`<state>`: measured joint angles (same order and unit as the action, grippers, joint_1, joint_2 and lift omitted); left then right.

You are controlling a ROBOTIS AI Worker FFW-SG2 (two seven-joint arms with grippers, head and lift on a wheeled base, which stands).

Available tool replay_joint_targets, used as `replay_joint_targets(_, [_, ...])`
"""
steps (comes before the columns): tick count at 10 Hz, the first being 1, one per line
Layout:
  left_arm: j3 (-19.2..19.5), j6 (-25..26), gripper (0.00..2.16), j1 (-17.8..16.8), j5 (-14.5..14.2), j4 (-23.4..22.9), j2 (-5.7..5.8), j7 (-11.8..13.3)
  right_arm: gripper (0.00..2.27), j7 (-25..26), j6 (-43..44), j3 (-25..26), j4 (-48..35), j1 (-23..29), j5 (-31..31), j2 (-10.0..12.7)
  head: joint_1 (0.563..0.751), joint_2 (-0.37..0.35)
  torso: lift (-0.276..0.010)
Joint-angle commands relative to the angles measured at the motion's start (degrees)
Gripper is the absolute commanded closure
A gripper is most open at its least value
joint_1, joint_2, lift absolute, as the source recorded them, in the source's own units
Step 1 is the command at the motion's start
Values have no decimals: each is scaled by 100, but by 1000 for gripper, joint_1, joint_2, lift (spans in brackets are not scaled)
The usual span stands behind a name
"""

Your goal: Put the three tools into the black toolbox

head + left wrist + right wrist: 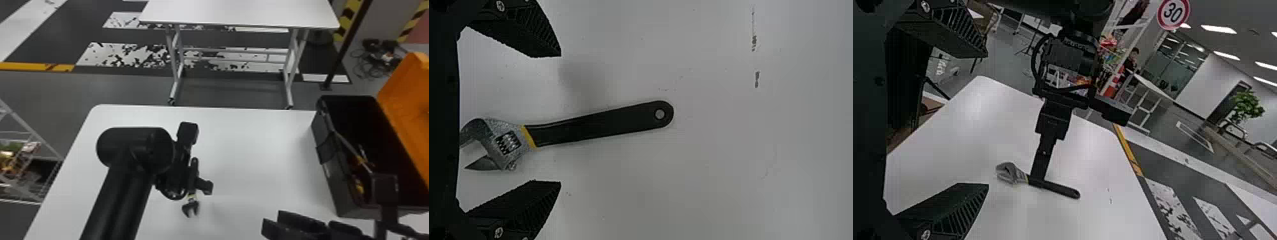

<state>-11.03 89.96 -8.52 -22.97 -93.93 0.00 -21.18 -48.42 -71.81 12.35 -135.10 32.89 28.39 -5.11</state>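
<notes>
The left hand (pixel 196 184) was released, its ribbed fingers wide apart above the adjustable wrench (pixel 594 126), which lay on the smooth white desk (pixel 255 159). This wrench had a grainy metal head, a yellow band and a black handle with a round hole. The right hand (pixel 272 218) was also released and empty, near the black toolbox (pixel 333 193). Inside the box were yellow and metallic items (pixel 361 159); its orange lid (pixel 405 105) stood open.
</notes>
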Motion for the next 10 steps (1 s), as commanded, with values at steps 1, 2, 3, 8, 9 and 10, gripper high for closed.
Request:
replay_joint_targets(1, [-110,7,103,79,231,-73,-15,79,76,184,-22,-207,-157,7,-307,62,695,64,-51])
replay_joint_targets(2, [-92,7,110,386,135,-469,-15,27,76,78,-75,-40,-297,191,-123,45,695,85,-51])
replay_joint_targets(3, [101,7,134,404,135,-504,-15,97,76,158,-75,-136,-209,68,-211,71,695,83,-51])
replay_joint_targets(8, [321,7,208,597,135,-917,-15,185,76,254,-180,-330,-174,-11,-360,71,695,119,-51])
replay_joint_targets(9, [365,7,228,597,143,-917,-15,202,76,245,-180,-277,-174,-2,-369,62,695,121,-51])
replay_joint_targets(10, [417,7,228,580,170,-908,-15,202,76,210,-180,-215,-174,7,-334,62,695,122,-51])
